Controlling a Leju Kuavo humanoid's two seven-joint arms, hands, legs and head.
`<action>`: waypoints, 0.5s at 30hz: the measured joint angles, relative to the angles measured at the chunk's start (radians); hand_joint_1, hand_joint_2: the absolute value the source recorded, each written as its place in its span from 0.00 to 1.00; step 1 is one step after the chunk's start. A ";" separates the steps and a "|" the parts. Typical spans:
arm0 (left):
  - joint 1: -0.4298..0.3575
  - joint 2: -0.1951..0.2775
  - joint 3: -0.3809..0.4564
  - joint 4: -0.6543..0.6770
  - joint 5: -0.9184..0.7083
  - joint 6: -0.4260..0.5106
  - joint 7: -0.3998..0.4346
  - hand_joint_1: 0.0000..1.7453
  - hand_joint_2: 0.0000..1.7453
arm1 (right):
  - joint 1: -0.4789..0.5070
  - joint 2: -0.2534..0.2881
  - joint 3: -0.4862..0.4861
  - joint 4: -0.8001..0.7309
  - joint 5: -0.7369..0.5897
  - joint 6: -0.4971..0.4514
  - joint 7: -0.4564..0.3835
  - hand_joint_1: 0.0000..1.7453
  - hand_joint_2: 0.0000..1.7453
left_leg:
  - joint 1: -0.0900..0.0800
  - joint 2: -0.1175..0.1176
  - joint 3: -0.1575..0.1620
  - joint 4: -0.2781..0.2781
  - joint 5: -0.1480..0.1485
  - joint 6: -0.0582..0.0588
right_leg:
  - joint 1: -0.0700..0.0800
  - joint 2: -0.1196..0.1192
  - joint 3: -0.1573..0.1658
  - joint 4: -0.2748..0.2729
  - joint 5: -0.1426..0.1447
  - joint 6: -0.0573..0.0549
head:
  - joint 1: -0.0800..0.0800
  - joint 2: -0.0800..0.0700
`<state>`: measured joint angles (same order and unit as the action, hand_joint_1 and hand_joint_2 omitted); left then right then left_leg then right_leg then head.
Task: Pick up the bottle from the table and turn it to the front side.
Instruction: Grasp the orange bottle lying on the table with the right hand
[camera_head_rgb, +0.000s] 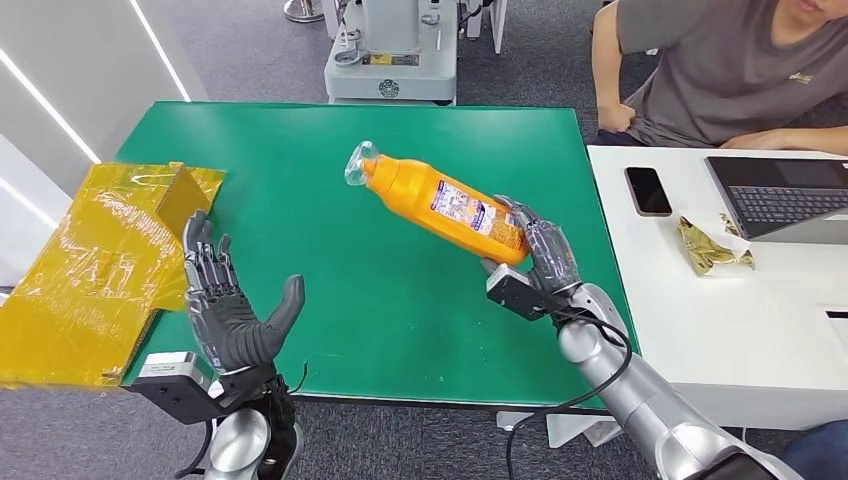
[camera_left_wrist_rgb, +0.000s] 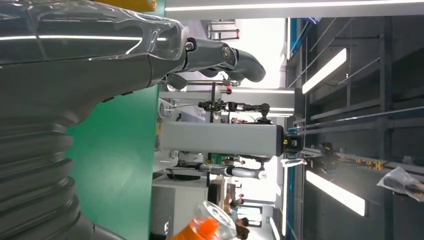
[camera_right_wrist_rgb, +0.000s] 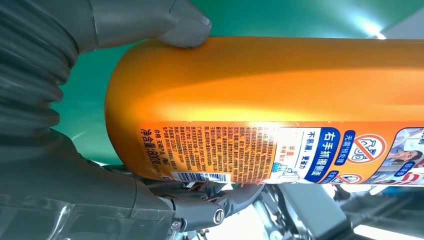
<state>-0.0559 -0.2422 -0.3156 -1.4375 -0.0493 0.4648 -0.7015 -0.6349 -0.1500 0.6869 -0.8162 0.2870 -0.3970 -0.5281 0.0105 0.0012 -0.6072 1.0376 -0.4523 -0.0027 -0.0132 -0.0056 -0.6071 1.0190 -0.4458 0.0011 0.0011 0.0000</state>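
The right hand (camera_head_rgb: 540, 262) clasps the base of the orange bottle (camera_head_rgb: 440, 203), lifted tilted over the green counter (camera_head_rgb: 400, 300); its smooth, stiff plastic looks slippery and bottom-heavy, while the left hand (camera_head_rgb: 225, 300) waits spread and empty.

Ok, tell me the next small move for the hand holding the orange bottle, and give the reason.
Probably roll the right hand at the wrist to turn the bottle about its long axis. It is gripped by its base, off the green table, cap pointing away, and the right wrist view shows fine print and a barcode, likely the back label. The left hand is open and apart.
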 joint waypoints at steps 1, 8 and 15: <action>-0.001 0.000 0.000 0.000 0.001 0.002 0.000 0.00 1.00 | 0.008 0.003 -0.007 -0.009 -0.004 -0.007 -0.005 1.00 1.00 | 0.000 0.000 0.000 0.000 0.000 0.000 | 0.000 0.000 0.000 0.000 0.000 0.000 | 0.000 0.000; -0.002 0.002 -0.003 0.005 0.038 0.030 0.000 0.00 1.00 | 0.083 0.018 -0.046 -0.112 -0.023 -0.094 -0.053 1.00 1.00 | 0.000 0.000 0.000 0.000 0.000 0.000 | 0.000 0.000 -0.001 0.000 0.000 0.000 | 0.000 0.000; -0.010 0.003 -0.017 0.046 0.060 0.016 0.000 0.00 1.00 | 0.124 0.036 -0.048 -0.183 -0.024 -0.122 -0.083 1.00 1.00 | 0.000 0.000 0.000 -0.001 0.000 0.000 | 0.000 0.000 -0.001 0.000 0.000 0.000 | 0.000 0.000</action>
<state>-0.0663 -0.2388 -0.3329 -1.3910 0.0106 0.4804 -0.7013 -0.5111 -0.1138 0.6394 -0.9991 0.2633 -0.5193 -0.6115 0.0107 0.0015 -0.6074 1.0371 -0.4524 -0.0028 -0.0130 -0.0052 -0.6081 1.0191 -0.4460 0.0010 0.0011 0.0000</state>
